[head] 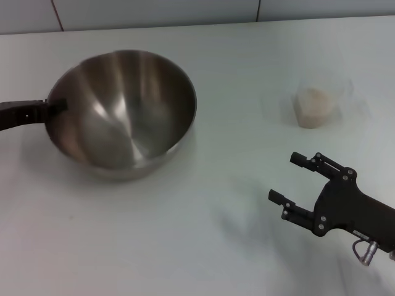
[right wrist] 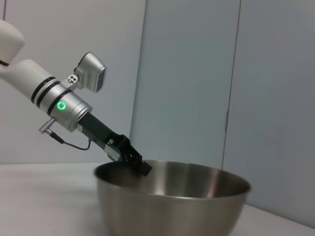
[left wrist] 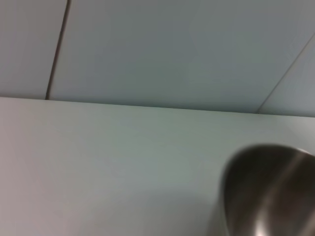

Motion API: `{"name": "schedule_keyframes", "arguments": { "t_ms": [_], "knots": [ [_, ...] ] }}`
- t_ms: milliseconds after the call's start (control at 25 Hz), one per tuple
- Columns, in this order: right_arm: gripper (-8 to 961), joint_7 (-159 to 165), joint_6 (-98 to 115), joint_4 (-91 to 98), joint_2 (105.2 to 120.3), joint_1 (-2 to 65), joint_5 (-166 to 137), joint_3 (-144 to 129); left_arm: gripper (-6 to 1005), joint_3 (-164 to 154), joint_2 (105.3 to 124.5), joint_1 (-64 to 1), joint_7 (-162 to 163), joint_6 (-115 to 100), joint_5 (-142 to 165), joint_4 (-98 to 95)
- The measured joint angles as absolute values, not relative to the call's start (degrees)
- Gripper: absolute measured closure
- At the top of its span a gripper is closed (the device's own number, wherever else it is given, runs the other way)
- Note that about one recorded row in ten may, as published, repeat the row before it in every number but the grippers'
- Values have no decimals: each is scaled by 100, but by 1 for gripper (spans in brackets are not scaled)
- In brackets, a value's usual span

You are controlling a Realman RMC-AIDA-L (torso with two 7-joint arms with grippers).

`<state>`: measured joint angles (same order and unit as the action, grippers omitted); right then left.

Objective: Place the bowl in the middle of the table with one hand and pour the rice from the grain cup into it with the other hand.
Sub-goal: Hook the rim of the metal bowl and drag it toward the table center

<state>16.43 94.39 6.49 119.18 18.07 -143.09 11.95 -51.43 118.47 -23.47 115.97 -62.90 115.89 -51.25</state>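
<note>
Stainless-steel bowl [head: 123, 111]: set on the table [head: 185, 234] toward the robot's left, inside bare; its left rim is between the left gripper's fingers, still closing on the edge. Clear grain cup [head: 316, 105]: stood upright on the right side, well apart from the bowl, filled with rice [head: 312, 102]. Right gripper [head: 290, 179]: held near the table's front right, fingers spread, nothing held.

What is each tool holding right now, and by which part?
Left tool is closing on the bowl's rim, holding nothing yet; right tool is open, holding nothing.
</note>
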Motion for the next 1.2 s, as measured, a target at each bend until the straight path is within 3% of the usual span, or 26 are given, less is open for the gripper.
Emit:
{"name": "schedule_keyframes", "arguments": {
  "t_ms": [360,1200],
  "knots": [
    [260,1636,9439,659,11918,1811,-14309,1213,953,-5323,11847,-2347,11622,-6307,11604,-5216],
    [267,1672,9439,667,11909,1867,-14305,1212,958,-5515,11854,-2461,11890,-6311,11595,-5465]
  ]
}}
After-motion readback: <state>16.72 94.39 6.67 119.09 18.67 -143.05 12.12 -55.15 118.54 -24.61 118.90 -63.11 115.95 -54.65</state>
